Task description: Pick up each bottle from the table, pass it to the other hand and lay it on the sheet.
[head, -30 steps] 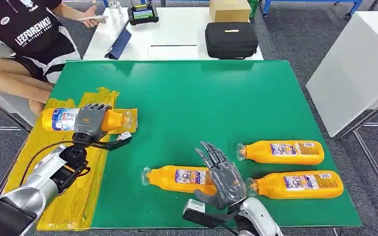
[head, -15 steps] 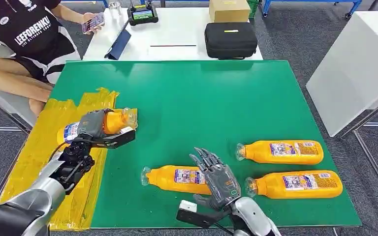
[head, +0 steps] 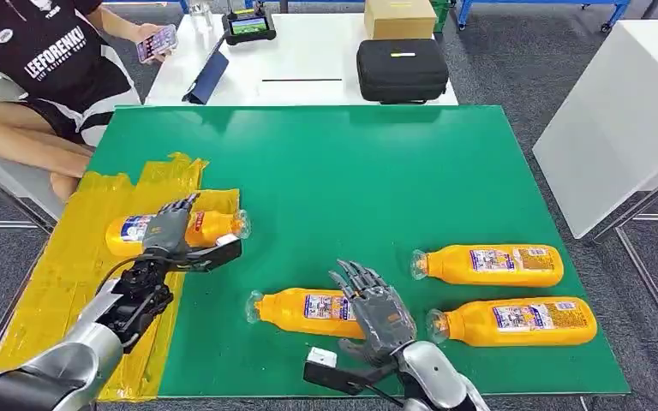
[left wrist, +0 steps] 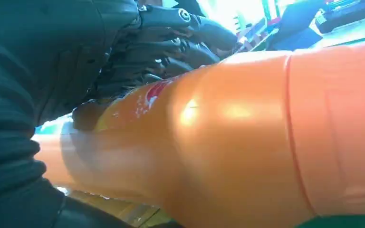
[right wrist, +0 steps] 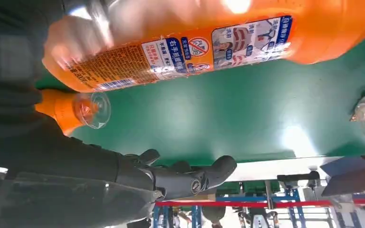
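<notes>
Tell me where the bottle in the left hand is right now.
In the head view, the bottle lies on its side under the left hand, at the left of the table on the yellow sheet, its cap end reaching the green mat.

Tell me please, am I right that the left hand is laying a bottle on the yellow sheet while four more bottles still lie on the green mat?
Not quite: three bottles, not four, still lie on the green mat, at and in the head view. The rest holds: the left hand is letting go of a bottle on the yellow sheet.
</notes>
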Action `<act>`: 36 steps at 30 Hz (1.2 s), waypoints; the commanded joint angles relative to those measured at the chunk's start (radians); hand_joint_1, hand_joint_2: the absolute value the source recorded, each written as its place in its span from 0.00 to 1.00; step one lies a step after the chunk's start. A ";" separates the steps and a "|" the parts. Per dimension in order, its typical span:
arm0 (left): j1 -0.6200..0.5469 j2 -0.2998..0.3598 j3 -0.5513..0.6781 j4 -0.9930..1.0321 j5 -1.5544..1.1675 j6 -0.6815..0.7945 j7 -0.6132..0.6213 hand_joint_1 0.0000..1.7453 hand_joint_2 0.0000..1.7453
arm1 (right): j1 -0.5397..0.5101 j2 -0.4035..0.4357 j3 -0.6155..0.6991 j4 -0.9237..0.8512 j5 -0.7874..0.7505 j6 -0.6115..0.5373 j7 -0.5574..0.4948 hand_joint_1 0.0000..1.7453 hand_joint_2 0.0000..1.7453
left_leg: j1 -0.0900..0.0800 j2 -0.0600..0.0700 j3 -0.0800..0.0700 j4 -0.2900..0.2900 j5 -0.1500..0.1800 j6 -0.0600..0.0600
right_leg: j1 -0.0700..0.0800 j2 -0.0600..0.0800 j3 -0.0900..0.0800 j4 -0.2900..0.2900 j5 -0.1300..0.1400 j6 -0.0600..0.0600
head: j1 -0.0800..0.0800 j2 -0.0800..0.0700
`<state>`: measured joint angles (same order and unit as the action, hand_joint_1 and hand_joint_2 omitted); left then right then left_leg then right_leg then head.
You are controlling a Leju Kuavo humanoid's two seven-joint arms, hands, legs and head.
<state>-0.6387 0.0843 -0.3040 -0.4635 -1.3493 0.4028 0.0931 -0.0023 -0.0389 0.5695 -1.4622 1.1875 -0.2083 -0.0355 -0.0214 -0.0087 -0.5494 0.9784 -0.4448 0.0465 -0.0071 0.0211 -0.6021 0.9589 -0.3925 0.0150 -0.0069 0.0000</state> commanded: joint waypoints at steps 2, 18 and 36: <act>-0.011 -0.033 0.048 0.049 -0.040 -0.019 0.022 0.00 1.00 | -0.027 -0.017 0.007 0.061 0.026 0.019 0.038 0.00 1.00 | 0.002 0.000 0.004 0.000 -0.002 -0.004 | 0.002 -0.002 0.005 -0.001 -0.002 0.000 | 0.000 0.000; 0.061 -0.110 0.183 -0.125 0.084 0.035 -0.142 0.00 1.00 | -0.016 -0.001 0.013 0.179 0.156 0.116 0.171 0.00 1.00 | 0.002 -0.002 0.004 0.000 -0.002 -0.004 | 0.002 -0.005 0.006 -0.002 -0.002 0.000 | 0.000 0.000; 0.209 -0.155 0.095 -0.533 0.139 0.021 -0.164 0.00 1.00 | -0.019 0.032 0.026 0.350 0.211 0.123 0.242 0.00 1.00 | 0.003 0.002 0.008 0.000 -0.003 -0.004 | 0.003 0.000 0.008 -0.002 -0.001 0.000 | 0.000 0.000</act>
<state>-0.4793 -0.0496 -0.1690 -0.8352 -1.2577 0.4391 -0.0481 -0.0082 -0.0183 0.5756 -1.2981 1.3821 -0.0931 0.1797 -0.0212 -0.0051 -0.5431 0.9780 -0.4469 0.0463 -0.0064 0.0243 -0.5971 0.9579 -0.3926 0.0148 -0.0069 0.0000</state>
